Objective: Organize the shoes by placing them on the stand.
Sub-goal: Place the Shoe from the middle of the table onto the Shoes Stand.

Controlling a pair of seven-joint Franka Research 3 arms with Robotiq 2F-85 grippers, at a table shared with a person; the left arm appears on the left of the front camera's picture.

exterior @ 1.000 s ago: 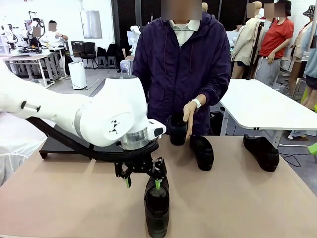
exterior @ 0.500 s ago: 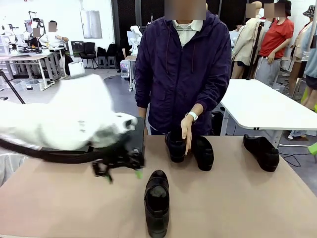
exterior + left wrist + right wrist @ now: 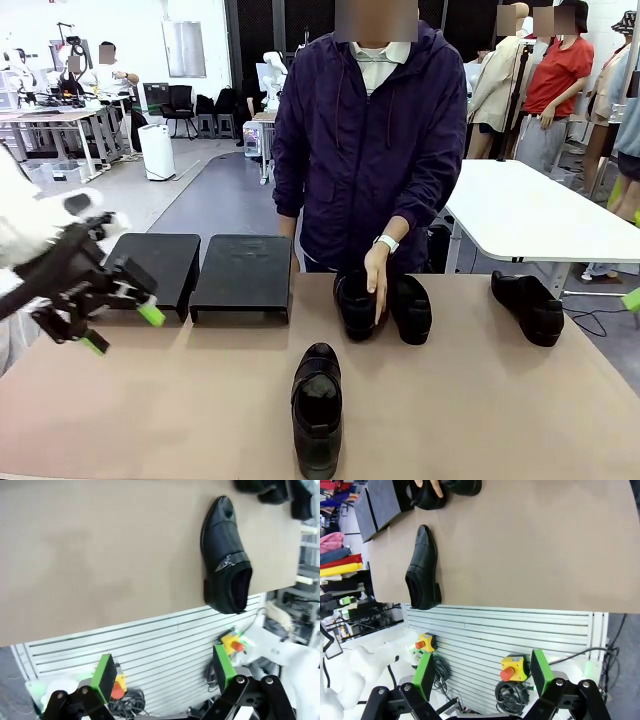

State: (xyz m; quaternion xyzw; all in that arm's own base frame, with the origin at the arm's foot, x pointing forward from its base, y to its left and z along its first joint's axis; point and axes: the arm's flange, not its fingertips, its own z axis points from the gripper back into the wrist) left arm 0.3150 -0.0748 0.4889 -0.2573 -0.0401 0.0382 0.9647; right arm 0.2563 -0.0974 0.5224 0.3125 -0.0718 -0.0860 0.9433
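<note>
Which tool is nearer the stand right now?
Left. The left tool is open just left of the stand, by its left tray; the right tool sits back beyond the table's near edge, far from it.

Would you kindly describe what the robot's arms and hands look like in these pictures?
The left arm is smooth glossy white and ends in a black two-finger left hand with bright green pads. The right hand matches it: black jointed fingers tipped with green.
</note>
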